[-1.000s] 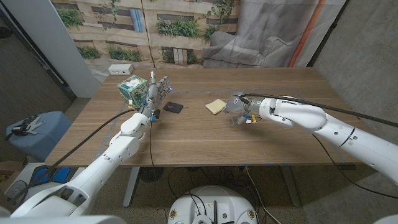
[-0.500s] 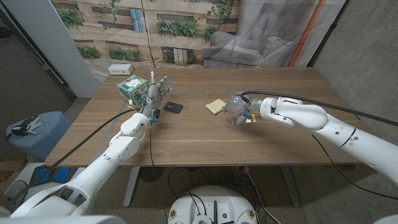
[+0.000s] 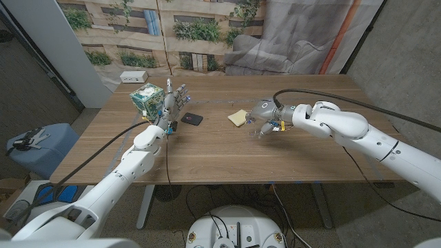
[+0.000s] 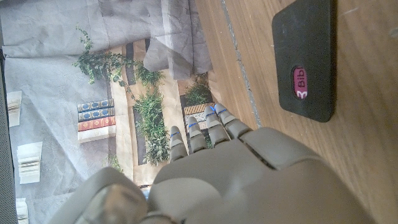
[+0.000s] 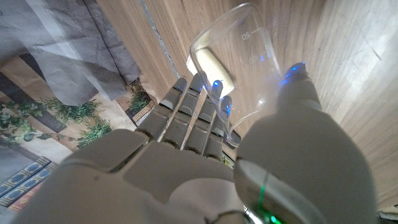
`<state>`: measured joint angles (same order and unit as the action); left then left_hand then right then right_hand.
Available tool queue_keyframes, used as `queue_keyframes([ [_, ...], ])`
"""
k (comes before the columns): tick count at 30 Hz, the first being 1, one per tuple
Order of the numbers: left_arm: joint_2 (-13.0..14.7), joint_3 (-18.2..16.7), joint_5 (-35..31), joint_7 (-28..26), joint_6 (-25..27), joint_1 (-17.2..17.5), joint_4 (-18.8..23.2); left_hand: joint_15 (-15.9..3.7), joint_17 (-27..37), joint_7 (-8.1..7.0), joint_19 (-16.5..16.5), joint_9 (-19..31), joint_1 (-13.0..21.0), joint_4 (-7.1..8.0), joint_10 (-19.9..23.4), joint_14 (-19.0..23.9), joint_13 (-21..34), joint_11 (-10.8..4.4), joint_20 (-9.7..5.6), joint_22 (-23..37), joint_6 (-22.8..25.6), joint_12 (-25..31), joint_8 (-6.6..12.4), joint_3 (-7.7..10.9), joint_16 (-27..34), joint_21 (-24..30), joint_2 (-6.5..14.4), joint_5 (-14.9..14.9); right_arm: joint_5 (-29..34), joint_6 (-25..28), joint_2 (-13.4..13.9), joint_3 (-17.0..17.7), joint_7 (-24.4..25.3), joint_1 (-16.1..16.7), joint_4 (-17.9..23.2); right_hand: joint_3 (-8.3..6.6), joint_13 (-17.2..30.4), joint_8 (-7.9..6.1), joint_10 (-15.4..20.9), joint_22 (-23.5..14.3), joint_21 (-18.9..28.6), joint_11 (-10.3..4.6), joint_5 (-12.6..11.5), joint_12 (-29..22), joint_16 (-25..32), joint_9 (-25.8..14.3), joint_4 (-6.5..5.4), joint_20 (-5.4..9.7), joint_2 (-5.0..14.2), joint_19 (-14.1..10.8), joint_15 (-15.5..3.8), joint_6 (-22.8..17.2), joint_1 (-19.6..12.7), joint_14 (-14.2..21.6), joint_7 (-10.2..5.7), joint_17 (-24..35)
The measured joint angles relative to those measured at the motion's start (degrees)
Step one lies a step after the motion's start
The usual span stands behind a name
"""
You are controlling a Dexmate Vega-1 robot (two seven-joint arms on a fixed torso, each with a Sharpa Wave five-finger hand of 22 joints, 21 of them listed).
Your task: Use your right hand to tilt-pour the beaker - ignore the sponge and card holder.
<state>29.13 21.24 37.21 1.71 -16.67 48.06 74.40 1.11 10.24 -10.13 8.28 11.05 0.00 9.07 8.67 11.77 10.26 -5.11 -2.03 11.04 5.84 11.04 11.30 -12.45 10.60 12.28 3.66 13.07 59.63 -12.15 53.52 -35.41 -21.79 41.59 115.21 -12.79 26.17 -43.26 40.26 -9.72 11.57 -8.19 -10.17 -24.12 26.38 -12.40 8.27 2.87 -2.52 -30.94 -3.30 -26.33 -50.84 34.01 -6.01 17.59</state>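
Observation:
My right hand (image 3: 270, 118) grips a clear glass beaker (image 3: 261, 114) just above the table's middle right; the beaker is tipped over, mouth leaning toward the yellow sponge (image 3: 239, 117). In the right wrist view the beaker (image 5: 239, 59) lies between the thumb and the fingers (image 5: 199, 106), its printed scale visible, with the sponge (image 5: 214, 67) seen through the glass. A black card holder (image 3: 191, 118) lies left of centre, also large in the left wrist view as the card holder (image 4: 306, 59). My left hand (image 3: 173, 98) stands raised beside it, fingers apart, holding nothing.
A green patterned tissue box (image 3: 146, 100) stands at the left, close to my left hand. A white power strip (image 3: 134, 76) lies at the far left corner. The wooden table (image 3: 227, 155) has bare surface along its front. A printed backdrop hangs behind.
My right hand has risen slightly and turned, tipping the beaker further toward the sponge. The left arm has not moved.

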Motion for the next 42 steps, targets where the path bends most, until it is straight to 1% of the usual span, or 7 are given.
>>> queue_keyframes([
  [6, 0.0, 0.0, 0.0, 0.0, 0.0, 0.0, 0.0, 0.0, 0.0, 0.0, 0.0, 0.0, 0.0, 0.0, 0.0, 0.0, 0.0, 0.0, 0.0, 0.0, 0.0, 0.0, 0.0, 0.0, 0.0, 0.0, 0.0, 0.0, -5.4, 0.5, -0.3, 1.0, 0.5, 0.4, -0.7, 0.0, -0.1, 0.0, 0.0, 0.0, 0.0, 0.0, 0.0, 0.0, -0.3, 0.0, 0.0, 0.0, 0.0, 0.0, 0.0, 0.0, 0.0, 0.0, 0.0, 0.1],
  [12, 0.0, 0.0, 0.0, 0.0, 0.0, 0.0, 0.0, 0.0, 0.0, 0.0, 0.0, 0.0, 0.0, 0.0, 0.0, 0.0, 0.0, 0.0, 0.0, 0.0, 0.0, 0.0, 0.0, 0.0, 0.0, 0.0, 0.0, 0.0, -11.4, 2.2, -0.8, 2.1, 1.1, 1.4, -1.3, 0.0, -0.2, 0.0, 0.0, 0.0, 0.0, -0.01, 0.0, 0.1, -0.3, 0.2, 0.0, 0.0, 0.0, 0.0, 0.0, 0.0, 0.0, 0.0, 0.0, 0.1],
  [17, 0.0, 0.0, 0.0, 0.0, 0.0, 0.0, 0.0, 0.0, 0.0, 0.0, 0.0, 0.0, 0.0, 0.0, 0.0, 0.0, 0.0, 0.0, 0.0, 0.0, 0.0, 0.0, 0.0, 0.0, 0.0, 0.0, 0.0, 0.0, -15.1, 3.2, -1.2, 2.7, 1.6, 2.1, -1.6, 0.0, 0.0, 0.0, 0.0, 0.0, 0.0, -0.01, 0.0, 0.2, -0.3, 0.2, 0.0, 0.0, 0.0, 0.0, 0.02, 0.0, 0.0, 0.0, -0.01, 0.1],
  [26, 0.0, 0.0, 0.0, 0.0, 0.0, 0.0, 0.0, 0.0, 0.0, 0.0, 0.0, 0.0, 0.0, 0.0, 0.0, 0.0, 0.0, 0.0, 0.0, 0.0, 0.0, 0.0, 0.0, 0.0, 0.0, 0.0, 0.0, 0.0, -22.1, 6.1, -2.2, 3.5, 3.9, 3.9, -1.9, 0.0, 0.0, 0.0, 0.0, 0.0, 0.0, -0.01, 0.0, 0.3, -0.3, 0.3, 0.0, 0.0, 0.0, 0.0, 0.22, 0.0, 0.0, -0.2, -0.02, 0.4],
  [33, 0.0, 0.0, 0.0, 0.0, 0.1, 0.0, 0.0, 0.0, 0.0, 0.0, 0.0, 0.0, 0.0, 0.0, 0.0, 0.0, 0.0, 0.0, 0.0, 0.0, 0.0, 0.0, 0.0, 0.0, 0.0, 0.0, 0.0, 0.0, -26.8, 8.1, -2.7, 3.8, 5.9, 5.6, -1.9, 0.0, 0.0, 0.0, 0.0, 0.0, 0.0, -0.01, 0.0, 0.7, -0.3, 0.3, 0.0, -0.01, 0.0, 0.0, -0.09, 0.0, 0.0, -0.5, -0.02, 0.6],
  [41, 0.0, 0.0, 0.0, 0.0, 0.1, 0.0, 0.0, 0.0, 0.0, 0.0, 0.0, 0.0, 0.0, 0.0, 0.0, 0.0, 0.0, 0.0, 0.0, 0.0, 0.0, 0.0, 0.0, 0.0, 0.0, 0.0, 0.0, 0.0, -32.0, 8.4, -3.3, 3.9, 8.3, 6.7, -3.4, 0.0, 0.2, 0.0, 0.0, 0.0, 0.0, -0.02, 0.2, 0.7, -0.3, 0.3, 0.0, -0.03, 0.0, 0.0, 0.13, -0.2, 0.0, -0.8, 0.19, 0.6],
  [42, 0.0, 0.0, 0.0, 0.0, 0.1, 0.0, 0.0, 0.0, 0.0, 0.0, 0.0, 0.0, 0.0, 0.0, 0.0, 0.0, 0.0, 0.0, 0.0, 0.0, 0.0, 0.0, 0.0, 0.0, 0.0, 0.0, 0.0, 0.0, -32.8, 8.3, -3.4, 3.9, 8.6, 6.9, -3.8, 0.0, 0.3, 0.0, 0.0, 0.0, 0.0, -0.02, 0.2, 0.7, -0.5, 0.3, 0.0, -0.22, 0.0, -0.2, 0.23, -0.2, 0.0, -0.8, 0.19, 0.6],
])
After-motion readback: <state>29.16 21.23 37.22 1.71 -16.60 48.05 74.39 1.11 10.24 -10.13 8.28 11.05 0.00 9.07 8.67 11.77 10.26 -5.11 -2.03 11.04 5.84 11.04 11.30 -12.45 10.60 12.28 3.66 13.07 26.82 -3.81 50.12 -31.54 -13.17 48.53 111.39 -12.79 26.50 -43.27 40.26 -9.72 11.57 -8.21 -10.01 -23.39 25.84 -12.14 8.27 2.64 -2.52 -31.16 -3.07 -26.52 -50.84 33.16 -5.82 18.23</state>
